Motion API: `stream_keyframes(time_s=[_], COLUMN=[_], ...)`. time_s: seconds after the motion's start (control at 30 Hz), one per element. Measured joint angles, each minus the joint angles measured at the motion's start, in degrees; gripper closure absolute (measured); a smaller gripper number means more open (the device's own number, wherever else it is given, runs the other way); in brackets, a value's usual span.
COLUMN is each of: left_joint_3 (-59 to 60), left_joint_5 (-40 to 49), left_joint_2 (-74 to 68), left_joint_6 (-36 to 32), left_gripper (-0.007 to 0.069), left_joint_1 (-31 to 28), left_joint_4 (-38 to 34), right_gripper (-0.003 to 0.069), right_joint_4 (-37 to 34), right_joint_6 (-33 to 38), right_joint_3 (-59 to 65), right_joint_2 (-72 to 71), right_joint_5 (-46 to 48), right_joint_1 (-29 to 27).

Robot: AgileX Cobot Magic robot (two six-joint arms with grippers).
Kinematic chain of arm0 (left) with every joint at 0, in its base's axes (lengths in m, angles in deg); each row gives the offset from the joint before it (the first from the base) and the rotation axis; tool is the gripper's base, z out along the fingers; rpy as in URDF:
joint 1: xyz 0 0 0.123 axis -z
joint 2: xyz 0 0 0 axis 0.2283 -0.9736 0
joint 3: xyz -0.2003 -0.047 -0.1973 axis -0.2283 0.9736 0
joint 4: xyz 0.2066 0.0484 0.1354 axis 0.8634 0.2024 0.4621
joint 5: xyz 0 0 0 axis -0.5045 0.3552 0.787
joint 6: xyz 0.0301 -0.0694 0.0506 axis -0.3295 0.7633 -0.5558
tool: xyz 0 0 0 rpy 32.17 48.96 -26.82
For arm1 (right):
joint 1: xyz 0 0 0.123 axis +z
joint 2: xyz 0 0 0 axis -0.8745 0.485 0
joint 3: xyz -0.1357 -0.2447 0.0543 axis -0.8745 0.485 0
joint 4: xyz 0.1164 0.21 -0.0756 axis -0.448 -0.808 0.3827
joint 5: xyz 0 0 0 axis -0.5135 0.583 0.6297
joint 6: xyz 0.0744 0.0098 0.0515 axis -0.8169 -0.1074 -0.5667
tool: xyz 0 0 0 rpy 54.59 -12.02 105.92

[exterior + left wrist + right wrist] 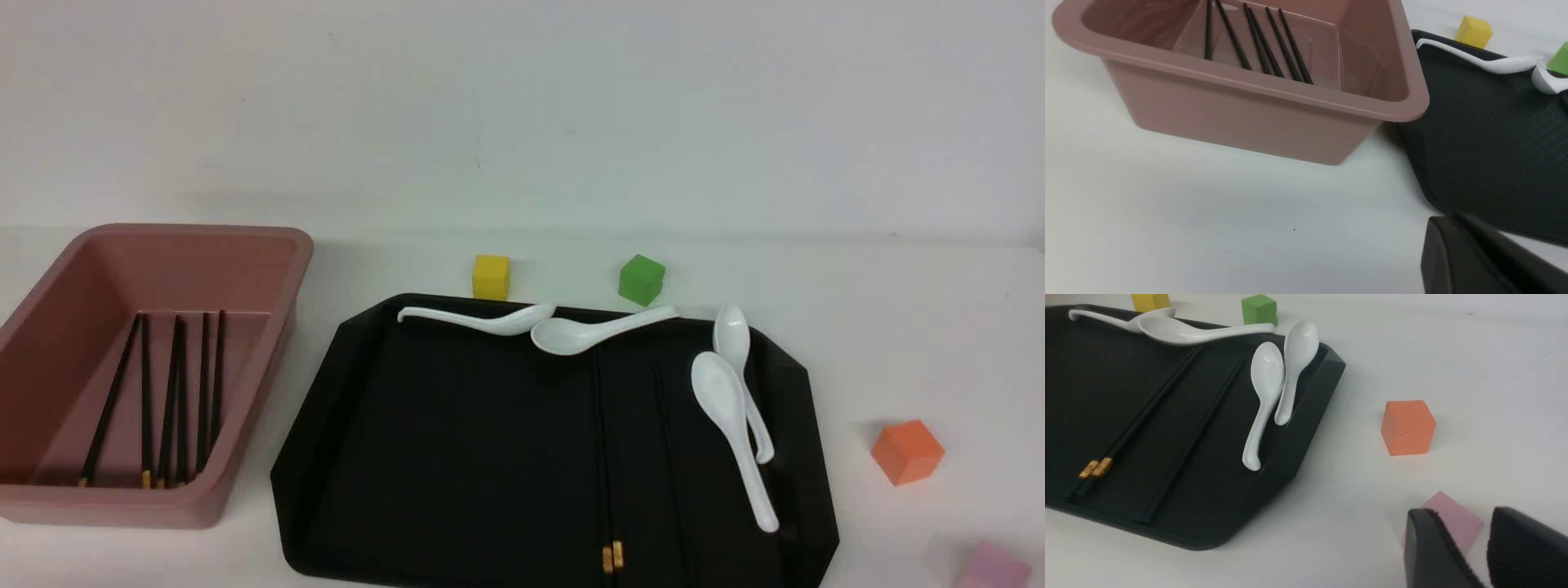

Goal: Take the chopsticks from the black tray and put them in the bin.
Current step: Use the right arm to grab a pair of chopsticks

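- I see the pink bin (pixel 265 384) to the left of the tray, with six chopsticks (pixel 169 400) lying inside, gold bands toward my side.
- The black tray (pixel 490 457) holds three more sticks (pixel 604 457): two side by side, one a little apart (that one is hard to pick out, black on black).
- Four white spoons (pixel 729 408) are in the tray too, two along its far edge and two overlapping near its right side.
- My left gripper (pixel 1447 218) hangs near the bin and tray, fingers closed together, nothing between them.
- My right gripper (pixel 1459 512) is to the right of the tray, fingers parted short of the pink block (pixel 1453 522), gripping nothing.
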Motion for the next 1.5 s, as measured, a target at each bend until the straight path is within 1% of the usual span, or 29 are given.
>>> stream_keyframes(time_s=[0.97, 1.1, 1.17, 1.23, 1.27, 1.33, 1.43, 1.5], left_joint_3=[0.0, 0.0, 0.0, 0.0, 0.0, 0.0, 0.0, 0.0], left_joint_5=[0.0, 0.0, 0.0, 0.0, 0.0, 0.0, 0.0, 0.0], left_joint_2=[0.0, 0.0, 0.0, 0.0, 0.0, 0.0, 0.0, 0.0], left_joint_6=[0.0, 0.0, 0.0, 0.0, 0.0, 0.0, 0.0, 0.0], left_gripper=[0.0605, 0.0603, 0.0603, 0.0603, 0.0603, 0.0601, 0.0596, 0.0594], left_joint_1=[0.0, 0.0, 0.0, 0.0, 0.0, 0.0, 0.0, 0.0], left_joint_4=[0.0, 0.0, 0.0, 0.0, 0.0, 0.0, 0.0, 0.0], right_gripper=[0.0419, 0.0419, 0.0419, 0.0419, 0.0419, 0.0419, 0.0419, 0.0419], right_joint_4=[0.0, 1.7, 0.8, -4.8, -6.5, -18.5, -29.9, -33.5], right_joint_6=[0.0, 0.0, -1.6, -6.6, -8.0, -18.0, -27.0, -29.5], right_joint_3=[0.0, 0.0, 0.1, 0.2, 0.3, 0.3, 0.3, 0.3], right_joint_2=[0.0, 0.0, 0.0, 0.0, 0.0, 0.0, 0.0, 0.0], right_joint_5=[0.0, -0.3, -1.1, -2.6, -2.9, -5.2, -6.7, -7.0], right_joint_1=[0.0, 0.0, 0.0, 0.0, 0.0, 0.0, 0.0, 0.0])
